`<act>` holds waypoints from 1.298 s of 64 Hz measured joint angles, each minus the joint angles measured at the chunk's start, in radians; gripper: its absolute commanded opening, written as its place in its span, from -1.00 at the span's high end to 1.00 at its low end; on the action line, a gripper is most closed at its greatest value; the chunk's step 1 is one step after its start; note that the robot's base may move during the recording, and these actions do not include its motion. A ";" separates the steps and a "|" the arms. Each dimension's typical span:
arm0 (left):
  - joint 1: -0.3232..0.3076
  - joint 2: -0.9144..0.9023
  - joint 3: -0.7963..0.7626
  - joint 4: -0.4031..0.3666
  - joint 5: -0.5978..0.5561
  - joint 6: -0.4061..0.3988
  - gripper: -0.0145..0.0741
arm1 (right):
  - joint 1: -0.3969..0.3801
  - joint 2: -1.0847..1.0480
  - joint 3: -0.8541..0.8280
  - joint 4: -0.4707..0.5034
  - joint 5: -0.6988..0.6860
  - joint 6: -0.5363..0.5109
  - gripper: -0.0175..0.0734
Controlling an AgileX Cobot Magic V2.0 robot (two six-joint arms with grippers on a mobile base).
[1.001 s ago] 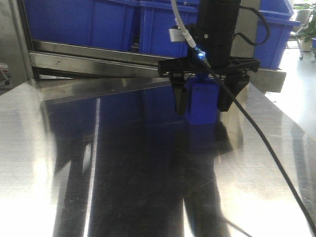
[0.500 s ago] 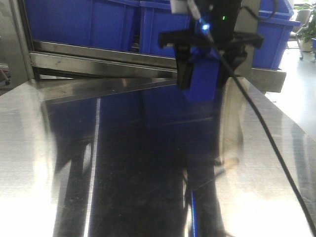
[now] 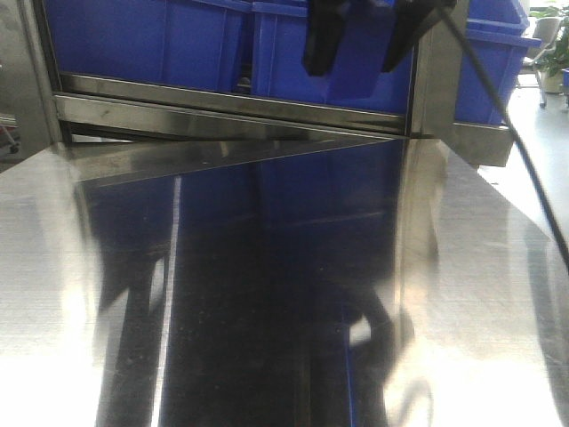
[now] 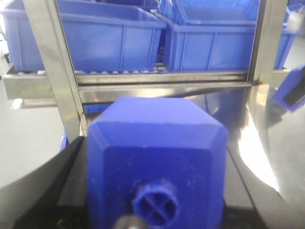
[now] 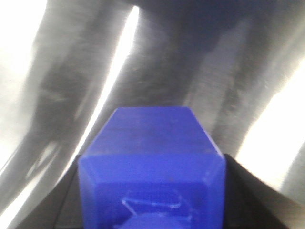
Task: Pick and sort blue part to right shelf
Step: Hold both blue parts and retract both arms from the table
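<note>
Left gripper [image 4: 156,157]: clamped on the first blue part [image 4: 157,124]. A dark finger [image 4: 52,186] sits against its left side and the round cap end faces the wrist camera. Straight ahead of this claw is the right shelf [image 4: 162,78], showing its flat steel front bar. Pale roller tracks [image 4: 114,72] sit just above the bar, with blue bins [image 4: 114,40] standing on them. A steel upright [image 4: 52,71] is ahead and to the left of the claw.

Right gripper [image 3: 360,44]: clamped on the second blue part [image 3: 360,31], with black fingers on both sides. It sits at the top edge of the front view, well clear of the steel tabletop [image 3: 267,294] below it. The bins are right behind it and a shelf post [image 3: 431,71] is just to its right. A black cable [image 3: 524,169] drops away to the right of the claw. The right wrist view shows the same part between dark fingers, with only shiny tabletop under the claw.
</note>
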 measured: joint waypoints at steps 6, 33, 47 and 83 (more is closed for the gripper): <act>0.000 -0.028 0.012 0.000 0.012 0.000 0.07 | 0.017 -0.082 0.093 0.000 -0.066 -0.015 -0.05; 0.000 -0.036 0.012 0.000 0.018 0.000 0.00 | 0.035 -0.556 0.628 -0.004 -0.325 -0.074 -0.05; 0.000 -0.036 0.012 0.000 0.019 0.000 -0.02 | 0.035 -0.891 0.879 -0.006 -0.405 -0.080 -0.05; 0.000 -0.036 0.012 0.000 0.019 0.000 -0.01 | 0.035 -1.478 1.091 -0.033 -0.403 -0.082 -0.05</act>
